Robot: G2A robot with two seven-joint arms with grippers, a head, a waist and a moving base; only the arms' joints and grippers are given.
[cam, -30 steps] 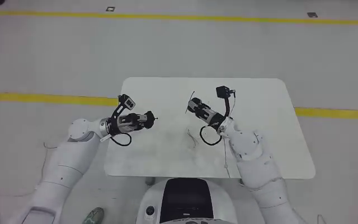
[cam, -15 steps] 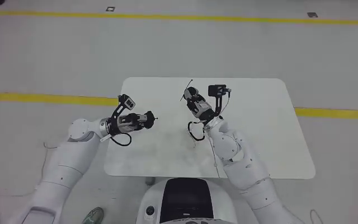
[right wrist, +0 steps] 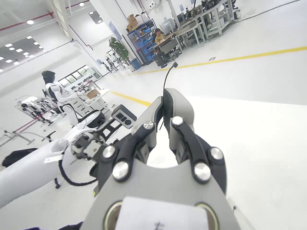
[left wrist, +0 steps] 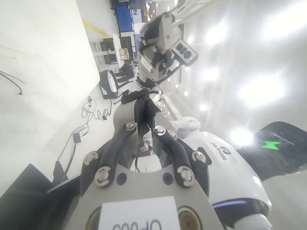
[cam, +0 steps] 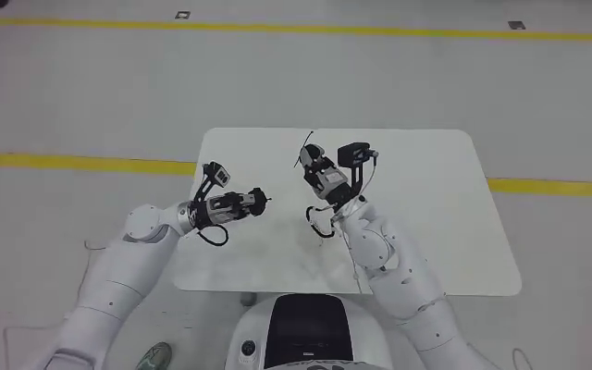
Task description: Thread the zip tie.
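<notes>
- Right gripper (right wrist: 165, 98) clamped on tie (right wrist: 166, 81); head juts past fingertips; near table's (cam: 435, 213) far edge
- Left gripper (left wrist: 144, 106) pinched on black strand (left wrist: 137, 161); toward left edge

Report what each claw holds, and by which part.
Right claw: black zip tie, pinched on its strap, head end sticking out. Left claw: shut on a thin black strip; which part, cannot tell.
</notes>
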